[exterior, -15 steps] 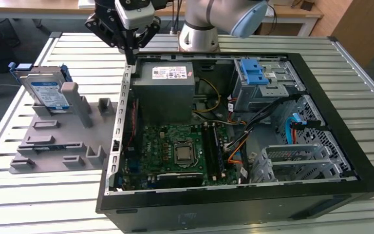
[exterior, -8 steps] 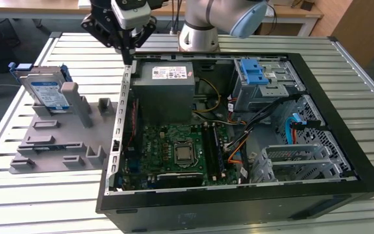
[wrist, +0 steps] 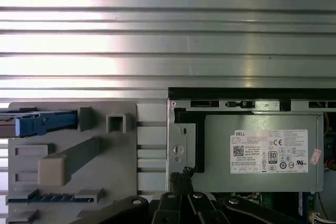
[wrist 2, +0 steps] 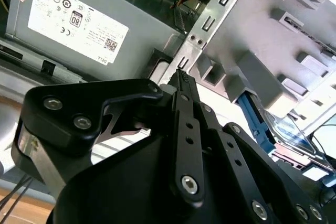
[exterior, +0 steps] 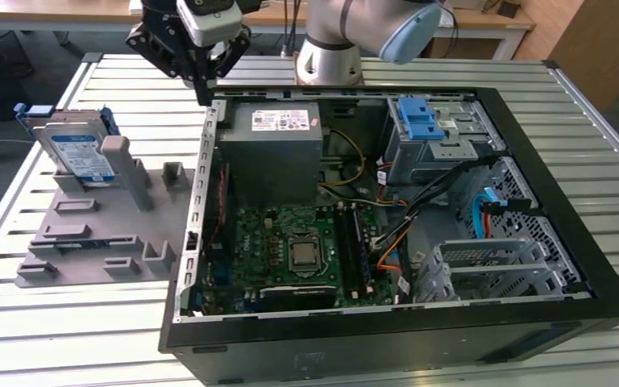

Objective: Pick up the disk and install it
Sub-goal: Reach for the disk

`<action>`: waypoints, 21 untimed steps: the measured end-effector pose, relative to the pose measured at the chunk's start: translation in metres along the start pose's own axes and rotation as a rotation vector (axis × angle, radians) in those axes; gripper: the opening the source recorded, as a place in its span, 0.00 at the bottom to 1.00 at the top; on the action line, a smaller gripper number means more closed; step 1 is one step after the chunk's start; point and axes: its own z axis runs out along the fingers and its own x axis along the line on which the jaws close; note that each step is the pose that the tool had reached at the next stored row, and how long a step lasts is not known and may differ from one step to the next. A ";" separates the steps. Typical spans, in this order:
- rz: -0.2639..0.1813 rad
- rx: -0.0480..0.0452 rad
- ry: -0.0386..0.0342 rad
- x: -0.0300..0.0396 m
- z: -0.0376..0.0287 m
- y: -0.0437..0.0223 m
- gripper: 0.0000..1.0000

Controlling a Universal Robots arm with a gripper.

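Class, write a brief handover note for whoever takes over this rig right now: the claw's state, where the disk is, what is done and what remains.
Claw: shut, holding nothing, above the rim of the open computer case, beside the power supply.
Disk: standing upright in the grey fixture, on the exterior view's left of the case, apart from the claw.
Done: nothing that shows; the disk is not yet grasped.
Left: picking up the disk and installing it.
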 end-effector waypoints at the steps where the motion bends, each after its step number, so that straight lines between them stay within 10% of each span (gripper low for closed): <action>1: 0.000 -0.0001 0.0000 0.0020 0.0001 0.0012 0.11; 13: 0.000 0.0001 0.0001 0.0219 0.0016 0.0059 0.11; 21: 0.000 0.0001 0.0001 0.0229 0.0019 0.0059 0.11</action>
